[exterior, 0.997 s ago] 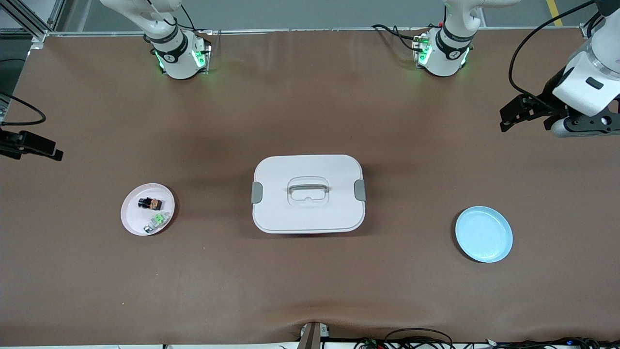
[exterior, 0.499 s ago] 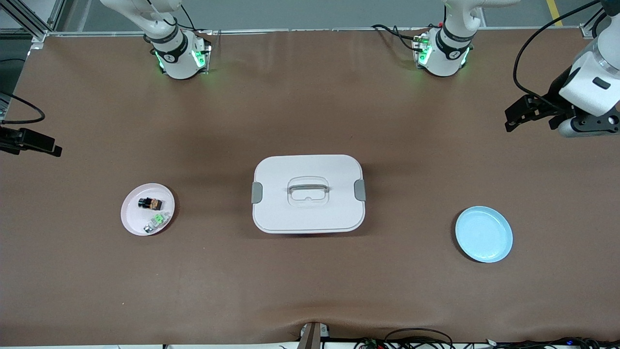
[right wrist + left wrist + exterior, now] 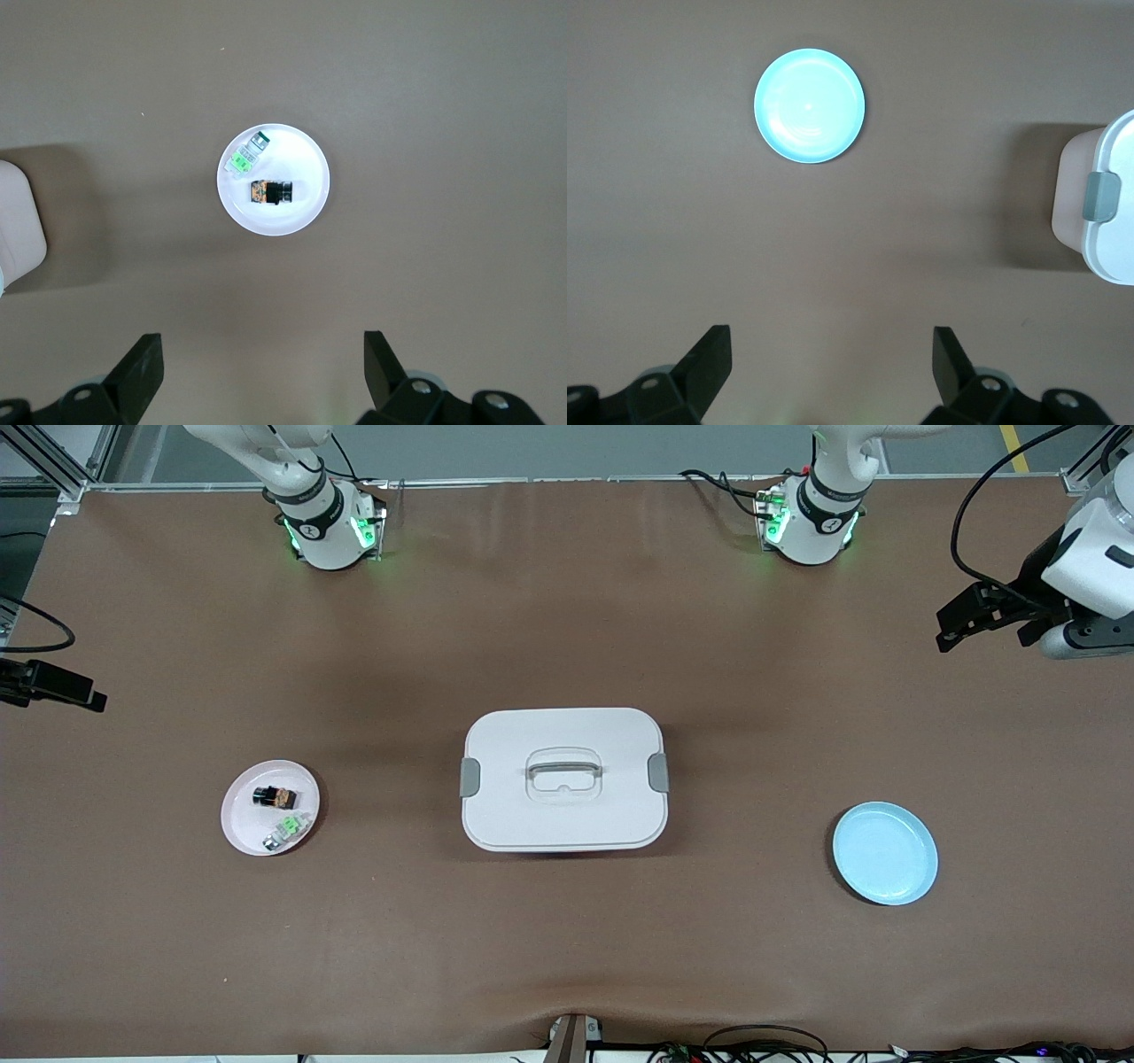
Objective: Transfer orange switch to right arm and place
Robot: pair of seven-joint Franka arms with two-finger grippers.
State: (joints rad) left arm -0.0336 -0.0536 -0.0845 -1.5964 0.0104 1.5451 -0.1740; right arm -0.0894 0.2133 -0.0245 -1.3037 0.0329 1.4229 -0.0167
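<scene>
The orange switch (image 3: pixel 273 796) lies on a small pink plate (image 3: pixel 239 824) toward the right arm's end of the table, beside a tiny green-and-white part (image 3: pixel 288 830). In the right wrist view the switch (image 3: pixel 272 190) lies on the same plate (image 3: pixel 232 208). My right gripper (image 3: pixel 62 688) hangs open and empty at the table's edge at that end, high above the surface; its own view shows it (image 3: pixel 262 359) wide open. My left gripper (image 3: pixel 988 633) is open and empty over the left arm's end of the table, and it (image 3: pixel 831 354) also shows wide open.
A white lidded box (image 3: pixel 563 779) with a handle and grey latches stands mid-table. A light blue plate (image 3: pixel 884 853) lies bare toward the left arm's end, nearer to the front camera; it also shows in the left wrist view (image 3: pixel 809 106). Cables run along the table's front edge.
The left gripper has drifted toward the bases and slightly outward. The right gripper has slid a little outward. The switch and plates have not moved.
</scene>
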